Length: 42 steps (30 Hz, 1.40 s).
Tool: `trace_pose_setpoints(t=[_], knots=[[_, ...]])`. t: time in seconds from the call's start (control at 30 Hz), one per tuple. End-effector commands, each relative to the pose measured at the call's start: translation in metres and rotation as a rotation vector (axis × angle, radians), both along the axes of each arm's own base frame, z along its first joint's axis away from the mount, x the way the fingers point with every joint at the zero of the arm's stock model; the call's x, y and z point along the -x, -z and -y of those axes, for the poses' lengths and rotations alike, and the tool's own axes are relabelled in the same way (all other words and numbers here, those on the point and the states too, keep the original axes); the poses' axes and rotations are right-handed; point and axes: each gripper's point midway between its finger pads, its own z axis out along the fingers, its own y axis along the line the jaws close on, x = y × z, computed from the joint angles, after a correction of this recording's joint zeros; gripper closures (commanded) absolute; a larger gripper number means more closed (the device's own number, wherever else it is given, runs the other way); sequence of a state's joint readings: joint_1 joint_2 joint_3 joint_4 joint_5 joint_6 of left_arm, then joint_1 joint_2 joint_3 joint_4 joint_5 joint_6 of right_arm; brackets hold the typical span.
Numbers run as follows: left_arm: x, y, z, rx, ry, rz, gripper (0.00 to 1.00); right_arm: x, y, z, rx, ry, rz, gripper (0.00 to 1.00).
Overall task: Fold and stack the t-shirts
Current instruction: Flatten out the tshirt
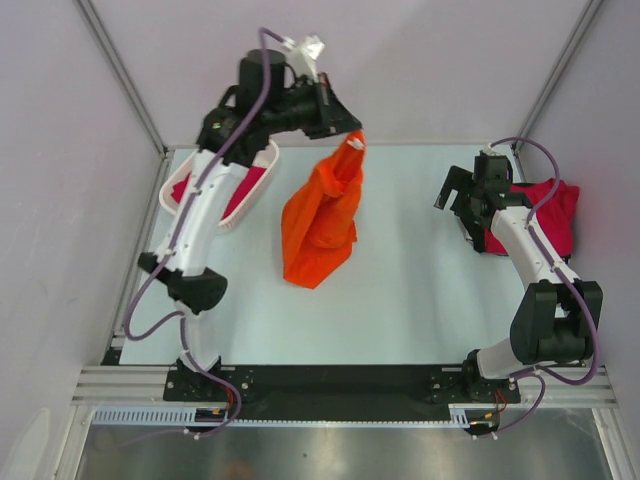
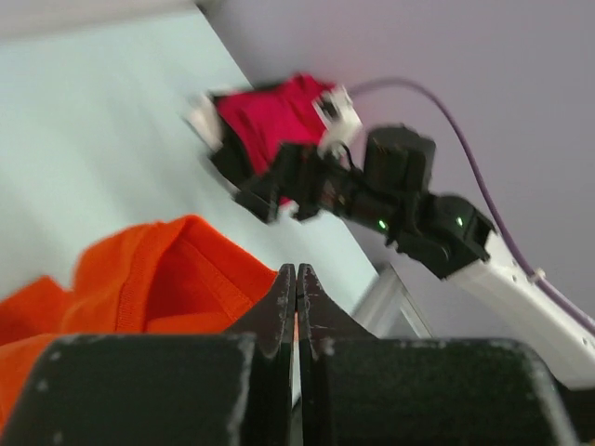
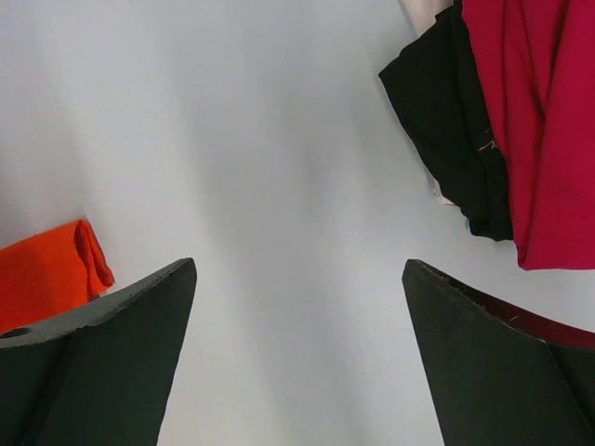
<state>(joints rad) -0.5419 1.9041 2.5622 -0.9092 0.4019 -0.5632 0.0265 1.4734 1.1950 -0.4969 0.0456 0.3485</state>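
My left gripper (image 1: 352, 136) is raised over the back middle of the table, shut on the top edge of the bright orange t-shirt (image 1: 322, 215). The shirt hangs down in a cone with its lower end resting on the table. In the left wrist view the jaws (image 2: 297, 275) are pressed together with a sliver of orange between them, and orange cloth (image 2: 158, 279) bunches to the left. A crimson t-shirt (image 1: 545, 212) lies folded at the right edge. My right gripper (image 1: 455, 196) hovers just left of it, open and empty (image 3: 299, 269). Another crimson shirt (image 1: 257, 178) lies in the basket.
The white lattice basket (image 1: 250, 208) stands at the back left, partly hidden by my left arm. A black cloth layer (image 3: 456, 139) shows beside the crimson shirt (image 3: 530, 121). The enclosure walls and metal frame ring the table (image 1: 400, 300).
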Motion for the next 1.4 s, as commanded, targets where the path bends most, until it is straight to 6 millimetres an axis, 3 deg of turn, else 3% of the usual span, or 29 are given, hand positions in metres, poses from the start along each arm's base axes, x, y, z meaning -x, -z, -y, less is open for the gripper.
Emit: trace_pose_setpoints(t=[0.0,0.03,0.07,0.1,0.2,0.27,0.37,0.43,0.5,0.53,0.6,0.63,0.67,0.7,0.77,0.8,0.87,0.9,0.97,1.0,1.07,1.1,1.13,1.2,1.33,1.37], knots=[[0.071,-0.024,0.075,0.161,0.391,-0.021,1.00,-0.004,-0.015,0.005,0.012,0.022,0.049,0.00],[0.077,-0.021,0.088,0.175,0.442,-0.032,1.00,-0.003,-0.013,0.006,0.014,0.024,0.044,0.00],[0.089,-0.034,0.096,0.222,0.504,-0.004,1.00,-0.002,-0.012,0.006,0.013,0.025,0.041,0.00],[0.112,-0.039,0.107,0.247,0.609,0.001,1.00,-0.002,-0.013,0.005,0.014,0.021,0.044,0.00],[0.151,-0.074,0.113,0.347,0.775,0.108,1.00,0.000,-0.011,0.006,0.015,0.020,0.038,0.00],[0.166,-0.104,0.104,0.418,0.815,0.187,1.00,0.000,-0.009,0.005,0.011,0.020,0.033,0.00],[0.173,-0.135,0.080,0.476,0.810,0.255,1.00,-0.001,-0.007,0.004,0.003,0.017,0.027,0.00],[0.167,-0.153,0.056,0.489,0.743,0.309,1.00,-0.001,-0.004,0.003,0.002,0.016,0.023,0.00],[0.148,-0.152,0.039,0.470,0.667,0.318,1.00,-0.002,-0.004,0.003,0.000,0.018,0.021,0.00],[0.149,-0.161,0.023,0.463,0.623,0.367,1.00,-0.002,-0.002,0.003,0.002,0.017,0.018,0.00],[0.115,-0.139,0.007,0.405,0.506,0.319,1.00,-0.004,-0.001,0.003,-0.001,0.019,0.017,0.00],[0.114,-0.135,-0.005,0.374,0.466,0.327,1.00,-0.005,-0.001,0.003,-0.001,0.019,0.020,0.00],[0.098,-0.115,-0.008,0.345,0.426,0.272,1.00,-0.006,0.000,0.003,-0.003,0.019,0.017,0.00],[0.088,-0.111,-0.024,0.325,0.366,0.266,1.00,-0.006,0.000,0.002,-0.004,0.019,0.015,0.00],[0.062,-0.074,-0.035,0.248,0.258,0.194,1.00,-0.008,0.002,0.002,-0.006,0.018,0.009,0.00],[0.057,-0.065,-0.047,0.220,0.204,0.178,1.00,-0.010,0.001,0.002,-0.008,0.019,0.013,0.00],[0.033,-0.016,-0.059,0.128,0.099,0.086,1.00,-0.012,0.001,0.002,-0.010,0.017,0.013,0.00],[0.027,-0.002,-0.071,0.098,0.040,0.055,1.00,-0.014,0.001,0.001,-0.009,0.016,0.013,0.00],[0.016,0.055,-0.090,-0.003,-0.068,-0.094,1.00,-0.015,0.000,0.001,-0.009,0.014,0.013,0.00],[0.003,0.073,-0.113,-0.063,-0.208,-0.123,1.00,-0.017,0.000,0.001,-0.010,0.013,0.013,0.00],[0.004,0.120,-0.147,-0.179,-0.359,-0.279,1.00,-0.018,0.002,-0.001,-0.016,0.007,0.009,0.00],[0.000,0.132,-0.171,-0.250,-0.485,-0.300,1.00,-0.018,0.002,-0.001,-0.019,0.008,0.007,0.00],[0.008,0.143,-0.187,-0.314,-0.542,-0.344,1.00,-0.017,0.004,-0.005,-0.024,-0.002,0.001,0.00],[0.004,0.148,-0.223,-0.417,-0.711,-0.343,1.00,-0.016,0.006,-0.008,-0.030,-0.010,-0.009,0.00],[0.006,0.143,-0.261,-0.511,-0.877,-0.384,1.00,-0.012,0.011,-0.020,-0.033,-0.047,-0.030,0.00],[0.002,0.151,-0.268,-0.539,-0.904,-0.418,1.00,-0.010,0.011,-0.024,-0.033,-0.059,-0.034,0.00]])
